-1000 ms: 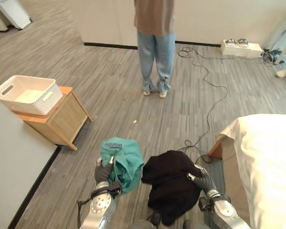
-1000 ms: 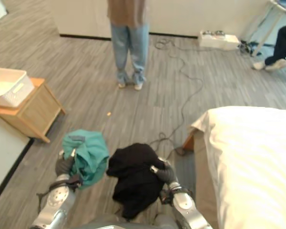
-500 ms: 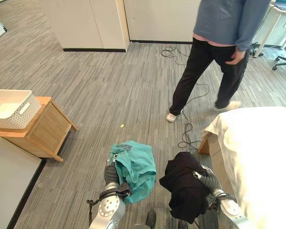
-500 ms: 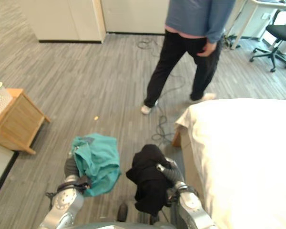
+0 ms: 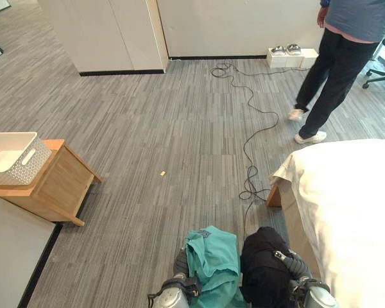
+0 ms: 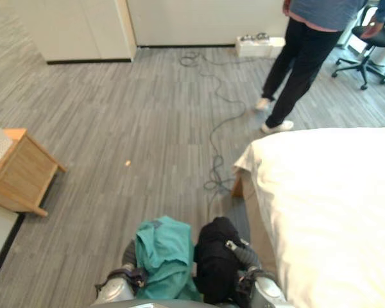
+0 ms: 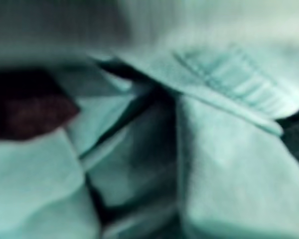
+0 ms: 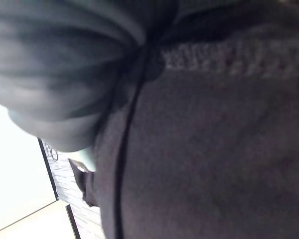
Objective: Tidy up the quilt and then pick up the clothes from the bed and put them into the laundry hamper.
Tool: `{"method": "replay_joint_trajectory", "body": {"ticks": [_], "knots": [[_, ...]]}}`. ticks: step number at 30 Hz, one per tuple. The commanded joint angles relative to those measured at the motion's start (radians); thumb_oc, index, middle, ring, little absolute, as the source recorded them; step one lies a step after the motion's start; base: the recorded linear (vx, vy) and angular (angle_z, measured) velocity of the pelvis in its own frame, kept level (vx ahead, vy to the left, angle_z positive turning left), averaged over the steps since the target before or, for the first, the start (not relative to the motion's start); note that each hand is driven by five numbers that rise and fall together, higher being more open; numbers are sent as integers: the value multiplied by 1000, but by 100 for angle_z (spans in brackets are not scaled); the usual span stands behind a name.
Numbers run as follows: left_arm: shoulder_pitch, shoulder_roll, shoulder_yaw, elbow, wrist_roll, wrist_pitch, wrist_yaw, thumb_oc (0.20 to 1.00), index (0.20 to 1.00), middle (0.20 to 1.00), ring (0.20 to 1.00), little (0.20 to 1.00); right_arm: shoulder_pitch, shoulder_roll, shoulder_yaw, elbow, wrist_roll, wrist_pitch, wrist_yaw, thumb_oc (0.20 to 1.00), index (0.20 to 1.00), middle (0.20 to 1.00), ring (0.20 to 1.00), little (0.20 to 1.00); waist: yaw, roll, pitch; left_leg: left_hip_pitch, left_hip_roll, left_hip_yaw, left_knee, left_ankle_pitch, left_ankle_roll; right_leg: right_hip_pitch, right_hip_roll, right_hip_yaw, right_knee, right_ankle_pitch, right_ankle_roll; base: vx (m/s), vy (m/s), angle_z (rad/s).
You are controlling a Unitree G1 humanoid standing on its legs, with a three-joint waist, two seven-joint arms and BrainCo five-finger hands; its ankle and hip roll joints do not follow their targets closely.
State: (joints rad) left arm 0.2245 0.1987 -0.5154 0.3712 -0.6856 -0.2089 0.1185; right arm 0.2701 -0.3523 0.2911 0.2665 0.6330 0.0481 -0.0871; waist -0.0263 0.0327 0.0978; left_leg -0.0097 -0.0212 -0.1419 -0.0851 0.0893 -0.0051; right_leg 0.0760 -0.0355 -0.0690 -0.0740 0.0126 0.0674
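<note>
Head views: left hand is low at the near edge of the scene, carrying a teal garment bunched over it. The fingers are buried in the cloth; I cannot tell whether they are apart or curled. Left wrist view shows folds of the same teal fabric pressed close.

Right hand is just beside it, carrying a black garment that drapes over the hand. Its fingers are likewise hidden; state cannot be told. Right wrist view shows dark knit fabric close up.

The two garments touch side by side, both held above the grey floor, just off the left side of the bed. The bed carries a white quilt lying smooth over it.

A white laundry hamper sits on a wooden side table well apart to the left. A person stands beyond the bed's far end.
</note>
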Motion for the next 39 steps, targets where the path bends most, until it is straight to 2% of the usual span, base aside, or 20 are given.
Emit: {"method": "replay_joint_trajectory", "body": {"ticks": [1, 2, 3, 4, 6, 9, 13, 16, 19, 22, 24, 26, 27, 29, 30, 31, 34, 36, 37, 39], "knots": [[-43, 19, 30, -35, -4, -55, -5, 200, 200, 200, 200, 200, -35, 2, 15, -75, -6, -38, 16, 200, 200, 200, 200, 200, 24, -36, 26, -5, -10, 66, 44, -64, 32, -15, -87, -100, 123, -9, 75, 44, 106, -9], [-38, 42, 44, -65, -2, -42, -2, 200, 200, 200, 200, 200, -51, 2, 15, -95, 4, -23, 0, 200, 200, 200, 200, 200, 33, -39, 47, -41, -27, 92, 104, -88, 72, -63, -129, -96, 298, 20, 95, 47, 111, -9], [-38, 43, 45, -66, -1, -41, -2, 200, 200, 200, 200, 200, -52, 2, 15, -96, 4, -23, -1, 200, 200, 200, 200, 200, 33, -40, 48, -44, -29, 93, 108, -90, 74, -71, -132, -94, 310, 21, 96, 110, 194, -13], [-41, 49, 47, -66, 1, -38, 2, 200, 200, 200, 200, 200, -50, 6, 10, -89, 4, -32, -5, 200, 200, 200, 200, 200, 25, -19, 73, -44, -28, 99, 130, -104, 99, -162, -149, -90, 519, 55, 90, 98, 122, -15], [-46, 54, 46, -53, -2, -48, -3, 200, 200, 200, 200, 200, -50, 15, 0, -60, 7, -58, 5, 200, 200, 200, 200, 200, 24, -8, 94, -38, -30, 102, 138, -116, 104, -230, -158, -100, 606, 69, 80, 248, 25, -14], [-44, 71, 60, -83, 11, -28, -10, 200, 200, 200, 200, 200, -39, 8, -14, -30, 15, -108, 28, 200, 200, 200, 200, 200, 8, -23, 113, -15, -38, 100, 153, -151, 94, -256, -144, -113, 440, 92, 76, 341, -143, 12], [-37, 76, 84, -47, 1, -37, -41, 200, 200, 200, 200, 200, -34, -16, -31, -10, 36, -128, 59, 200, 200, 200, 200, 200, -50, -47, 137, 63, -58, 65, 181, -252, 97, -317, -123, -53, 75, 180, 90, 603, -233, 10], [-3, 75, 83, -11, 24, -61, -98, 200, 200, 200, 200, 200, -7, -3, -48, -3, 34, -124, 90, 200, 200, 200, 200, 200, -78, -48, 141, 106, -48, 25, 223, -313, 99, -322, -109, 7, 48, 183, 104, 691, -252, 32], [11, 64, 80, 7, 58, -65, -100, 200, 200, 200, 200, 200, 6, 9, -46, 3, 34, -108, 87, 200, 200, 200, 200, 200, -86, -48, 124, 145, -22, 25, 265, -358, 75, -310, -117, 3, 97, 171, 102, 524, -215, 44], [26, 45, 87, 14, 93, -85, -115, 200, 200, 200, 200, 200, 1, 14, -50, 16, 10, -119, 113, 200, 200, 200, 200, 200, -96, -30, 100, 156, 75, 97, 452, -217, 8, -279, -97, -35, 161, 121, 65, 637, -252, 65], [41, 35, 93, -28, 89, -64, -93, 200, 200, 200, 200, 200, 0, -24, -80, 6, 7, -77, 142, 200, 200, 200, 200, 200, -85, -33, 101, 48, 115, 126, 708, -49, -31, -217, -76, -63, 146, 94, 25, 468, -208, 26], [38, 29, 90, -48, 84, -41, -88, 200, 200, 200, 200, 200, -12, -53, -100, 30, 35, -75, 157, 200, 200, 200, 200, 200, -63, -55, 113, -104, 119, 147, 818, 16, -41, -153, -91, -93, 133, 71, -3, 336, -123, 10], [35, 27, 86, -50, 82, -36, -86, 200, 200, 200, 200, 200, -16, -63, -109, 39, 44, -78, 168, 200, 200, 200, 200, 200, -56, -55, 120, -147, 121, 155, 826, 14, -41, -130, -92, -107, 130, 61, -6, 401, -45, 47], [33, 33, 74, -64, 68, -29, -75, 200, 200, 200, 200, 200, -6, -83, -128, 32, 51, -77, 188, 200, 200, 200, 200, 200, -35, -53, 136, -214, 93, 187, 770, -9, -34, -72, -89, -131, 123, 34, -5, 399, 35, 36], [35, 42, 69, -76, 54, -30, -68, 200, 200, 200, 200, 200, 8, -95, -133, 5, 46, -57, 197, 200, 200, 200, 200, 200, -22, -55, 142, -249, 45, 197, 681, -13, -27, -41, -83, -125, 112, 22, 3, 700, 186, 16], [47, 62, 57, -100, 37, -33, -62, 200, 200, 200, 200, 200, 47, -111, -124, -43, 38, -40, 183, 200, 200, 200, 200, 200, -2, -45, 146, -267, 23, 203, 430, 16, -26, 10, -63, -109, 97, -6, 19, 758, 225, 15], [51, 84, 30, -137, -4, -24, -66, 200, 200, 200, 200, 200, 91, -113, -96, -50, 34, -80, 157, 200, 200, 200, 200, 200, 22, -23, 141, -282, 42, 199, 115, 71, -38, 92, -55, -89, 86, -41, 40, 629, 216, -7], [55, 94, 20, -157, -17, -31, -74, 200, 200, 200, 200, 200, 100, -114, -85, -50, 28, -104, 152, 200, 200, 200, 200, 200, 29, -26, 142, -273, 44, 200, 46, 75, -45, 134, -69, -86, 86, -66, 55, 476, 221, -6], [51, 97, 11, -167, -35, -52, -82, 200, 200, 200, 200, 200, 90, -113, -68, -66, 5, -106, 136, 200, 200, 200, 200, 200, 36, -28, 131, -258, 57, 223, 32, 63, -42, 177, -89, -97, 108, -124, 74, 562, 304, -23], [42, 90, 9, -161, -24, -50, -49, 200, 200, 200, 200, 200, 76, -108, -57, -73, 9, -80, 116, 200, 200, 200, 200, 200, 45, -42, 97, -238, 60, 261, 63, 56, -20, 211, -125, -106, 188, -102, 111, 579, 273, -36]]}}
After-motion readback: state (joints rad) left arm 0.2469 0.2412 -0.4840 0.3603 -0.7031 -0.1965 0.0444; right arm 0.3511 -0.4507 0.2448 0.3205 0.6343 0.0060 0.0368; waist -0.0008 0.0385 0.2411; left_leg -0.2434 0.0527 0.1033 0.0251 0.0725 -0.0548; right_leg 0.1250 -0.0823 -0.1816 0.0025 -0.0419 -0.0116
